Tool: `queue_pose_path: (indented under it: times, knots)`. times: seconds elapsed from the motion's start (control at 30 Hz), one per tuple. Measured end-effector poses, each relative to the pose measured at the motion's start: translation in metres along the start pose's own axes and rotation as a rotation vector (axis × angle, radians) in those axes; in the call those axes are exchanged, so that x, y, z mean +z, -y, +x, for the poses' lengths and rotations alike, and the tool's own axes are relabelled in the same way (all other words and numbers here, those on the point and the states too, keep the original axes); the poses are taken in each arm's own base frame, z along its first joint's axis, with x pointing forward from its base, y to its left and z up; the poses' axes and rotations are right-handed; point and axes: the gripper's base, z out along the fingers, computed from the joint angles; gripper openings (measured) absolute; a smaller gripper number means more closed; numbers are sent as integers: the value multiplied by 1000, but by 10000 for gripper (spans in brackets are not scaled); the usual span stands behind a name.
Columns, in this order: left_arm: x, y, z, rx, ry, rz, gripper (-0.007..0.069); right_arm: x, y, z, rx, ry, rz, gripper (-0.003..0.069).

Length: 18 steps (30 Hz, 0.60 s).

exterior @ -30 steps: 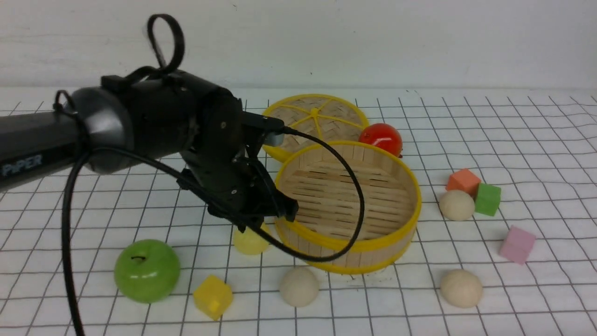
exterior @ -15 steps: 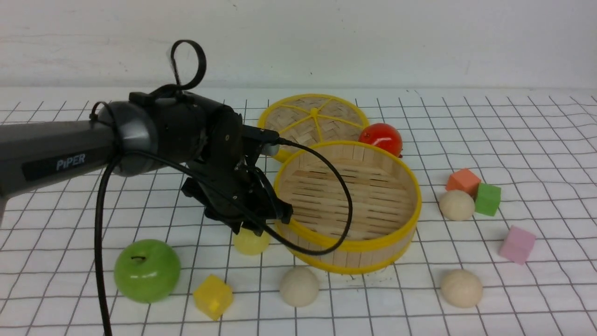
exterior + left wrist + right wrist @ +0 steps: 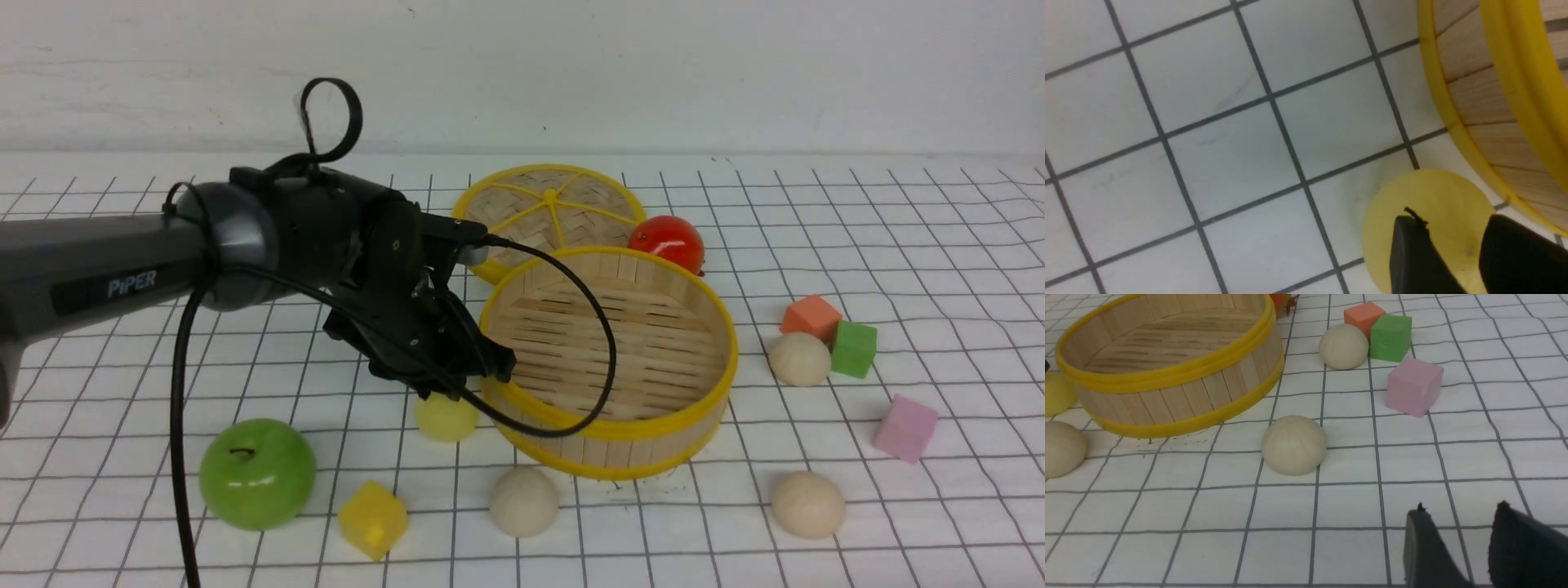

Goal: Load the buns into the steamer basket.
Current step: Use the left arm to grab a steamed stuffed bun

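White cloth (image 3: pixel 939 245) ruled with a black grid covers the table, and a plain pale wall stands behind it. All four buns lie on the cloth outside the steamer basket (image 3: pixel 645 451), which sits upright at the centre of the front view. The pale yellow bun (image 3: pixel 446 416) lies just beside the basket's wall, left of centre. One cream bun (image 3: pixel 524 501) lies below the basket near the bottom edge, a second cream bun (image 3: pixel 807 504) sits at lower right, and a third cream bun (image 3: pixel 799 358) rests at the right, close against an orange cube (image 3: pixel 810 316) and a green cube (image 3: pixel 854 349). The left gripper (image 3: pixel 1449 232), on a black arm reaching in from the left edge, hangs right over the yellow bun. Its two fingers stand partly apart, with a gap narrower than the bun, and nothing is clamped between them; whether the tips touch the bun cannot be told. The right gripper (image 3: pixel 1459 510) shows only in its own wrist view, low over bare cloth, its fingers likewise apart and holding nothing, short of the second cream bun. Farther out, a flat woven lid (image 3: pixel 551 208) and a shiny red ball (image 3: pixel 665 241) lie above the basket, a pink cube (image 3: pixel 904 427) sits at the right, and a green apple (image 3: pixel 257 474) and a yellow cube (image 3: pixel 373 518) sit at lower left.
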Motion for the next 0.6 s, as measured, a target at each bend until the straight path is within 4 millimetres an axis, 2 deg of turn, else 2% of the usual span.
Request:
queue_pose_path:
  times: [0.3,0.5,0.6]
  knots:
    - [-4,0,0,-2,-12,-2,248,0,0,0,0,0,0,239]
    - [-28,0,-6,31,33,8,251,0,0,0,1,0,0,239]
    - [-28,1,-4,56,10,14,251,0,0,0,0,0,0,239]
